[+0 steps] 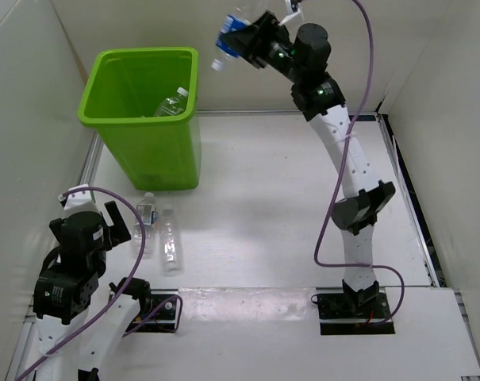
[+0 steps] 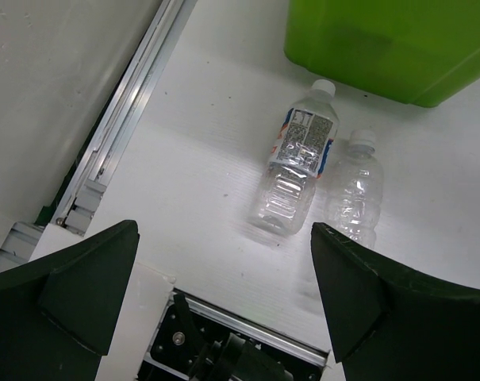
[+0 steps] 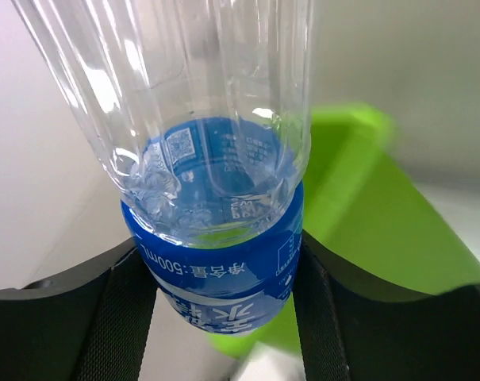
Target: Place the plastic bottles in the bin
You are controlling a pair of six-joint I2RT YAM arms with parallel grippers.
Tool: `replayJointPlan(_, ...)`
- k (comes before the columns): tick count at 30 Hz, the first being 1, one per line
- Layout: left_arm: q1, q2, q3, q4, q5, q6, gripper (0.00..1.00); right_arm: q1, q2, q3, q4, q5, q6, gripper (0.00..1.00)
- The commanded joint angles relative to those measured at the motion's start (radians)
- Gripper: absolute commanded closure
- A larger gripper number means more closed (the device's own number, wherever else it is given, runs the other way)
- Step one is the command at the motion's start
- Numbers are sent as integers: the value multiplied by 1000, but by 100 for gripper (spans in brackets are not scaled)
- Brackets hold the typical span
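Observation:
The lime-green bin [image 1: 148,143] stands at the back left, with one clear bottle [image 1: 171,102] lying inside. My right gripper [image 1: 241,41] is shut on the blue-labelled bottle [image 1: 230,36], held high just right of the bin's rim, cap pointing down-left; its blue label [image 3: 224,262] fills the right wrist view with the bin [image 3: 366,206] behind. Two slim clear bottles [image 1: 144,221] [image 1: 170,238] lie side by side on the table in front of the bin, also in the left wrist view [image 2: 299,171] [image 2: 355,190]. My left gripper [image 1: 113,226] is open and empty, just left of them.
White walls enclose the table on the left, back and right. A metal rail [image 2: 120,119] runs along the table's left edge. The arm bases [image 1: 355,305] sit at the near edge.

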Motion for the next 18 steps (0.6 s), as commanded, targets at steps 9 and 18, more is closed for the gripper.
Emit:
replayJointPlan(9, -1, 27, -8, 19, 28, -4, 0, 396, 113, 229, 110, 458, -727, 100)
replayJointPlan(18, -23, 37, -18, 20, 23, 2, 0, 394, 218, 224, 95, 478, -793, 100)
